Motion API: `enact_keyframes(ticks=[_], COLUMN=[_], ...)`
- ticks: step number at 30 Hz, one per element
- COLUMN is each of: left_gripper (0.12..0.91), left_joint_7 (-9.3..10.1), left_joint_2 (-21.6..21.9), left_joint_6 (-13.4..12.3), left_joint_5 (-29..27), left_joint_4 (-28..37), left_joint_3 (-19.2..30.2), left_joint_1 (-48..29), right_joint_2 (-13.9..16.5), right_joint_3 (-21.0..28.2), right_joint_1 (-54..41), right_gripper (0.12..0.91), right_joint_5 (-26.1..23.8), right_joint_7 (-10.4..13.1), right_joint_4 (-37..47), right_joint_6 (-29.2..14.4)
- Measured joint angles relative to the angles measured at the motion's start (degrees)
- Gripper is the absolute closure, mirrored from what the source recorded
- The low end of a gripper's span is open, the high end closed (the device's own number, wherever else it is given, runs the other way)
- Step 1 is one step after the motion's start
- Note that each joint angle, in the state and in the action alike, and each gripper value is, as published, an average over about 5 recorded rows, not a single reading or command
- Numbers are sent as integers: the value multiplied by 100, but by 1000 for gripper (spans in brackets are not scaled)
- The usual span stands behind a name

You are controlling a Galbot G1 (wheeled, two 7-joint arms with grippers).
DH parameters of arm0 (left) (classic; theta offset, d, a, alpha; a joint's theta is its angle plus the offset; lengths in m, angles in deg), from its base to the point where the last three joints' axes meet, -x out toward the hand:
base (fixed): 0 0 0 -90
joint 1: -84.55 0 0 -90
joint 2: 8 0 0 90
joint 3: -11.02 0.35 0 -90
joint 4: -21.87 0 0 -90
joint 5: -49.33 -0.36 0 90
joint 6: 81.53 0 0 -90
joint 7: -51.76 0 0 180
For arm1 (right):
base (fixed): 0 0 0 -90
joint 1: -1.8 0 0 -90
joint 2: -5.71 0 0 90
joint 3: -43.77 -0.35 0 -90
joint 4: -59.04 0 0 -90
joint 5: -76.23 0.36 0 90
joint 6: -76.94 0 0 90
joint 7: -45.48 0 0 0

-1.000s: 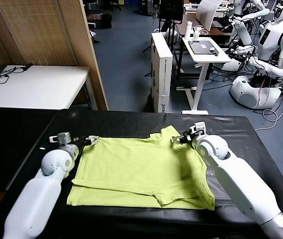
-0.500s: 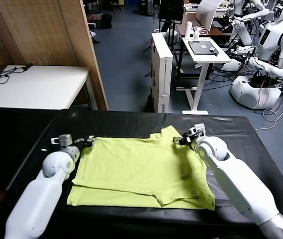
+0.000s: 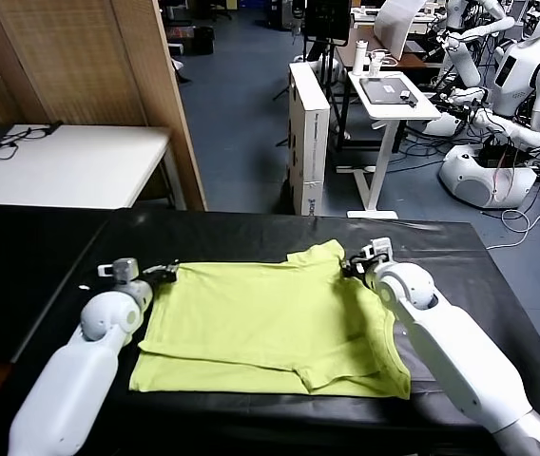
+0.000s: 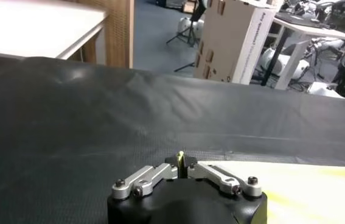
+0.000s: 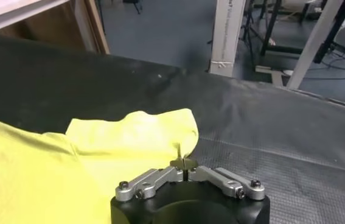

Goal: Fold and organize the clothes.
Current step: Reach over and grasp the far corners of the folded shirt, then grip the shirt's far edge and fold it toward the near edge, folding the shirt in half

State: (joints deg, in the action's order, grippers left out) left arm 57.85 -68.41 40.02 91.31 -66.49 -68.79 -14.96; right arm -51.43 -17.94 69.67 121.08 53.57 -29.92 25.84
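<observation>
Lime-green T-shirt lies spread on the black table, reaching from one set of fingers to the other. I see the left gripper clenched on its far left corner. The right gripper is clenched on the far right sleeve edge.

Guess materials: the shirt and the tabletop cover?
T-shirt: soft matte knit, likely cotton; it drapes limp and creases at the folds. Table cover: black sheet with fine woven texture and dull sheen, maybe rubberised or vinyl mat.
</observation>
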Motion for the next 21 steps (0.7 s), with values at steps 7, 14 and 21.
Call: enact_keyframes(ticks=[7,14,21], left_gripper=[841,841,841], left_joint_7=[27,33,57], left_joint_2=[155,274,228], left_joint_6=[0,-17,5], left_joint_5=[169,264,219], left_joint_4=[-626,-1338,-2161], left_joint_3=[-302,-780,-1151], left_joint_1=[446,1117,1930], right_joint_2=[226,500,989], right_joint_3=[-391,-864,-1427], right_joint_1=[522,1060,1975], right_gripper=[886,886,886], right_joint_5=[-14,122,211], right_joint_7=[-69,-76,8], right_joint_4=[-702,-1364,-2303], right_joint_6=[-251,-185,165])
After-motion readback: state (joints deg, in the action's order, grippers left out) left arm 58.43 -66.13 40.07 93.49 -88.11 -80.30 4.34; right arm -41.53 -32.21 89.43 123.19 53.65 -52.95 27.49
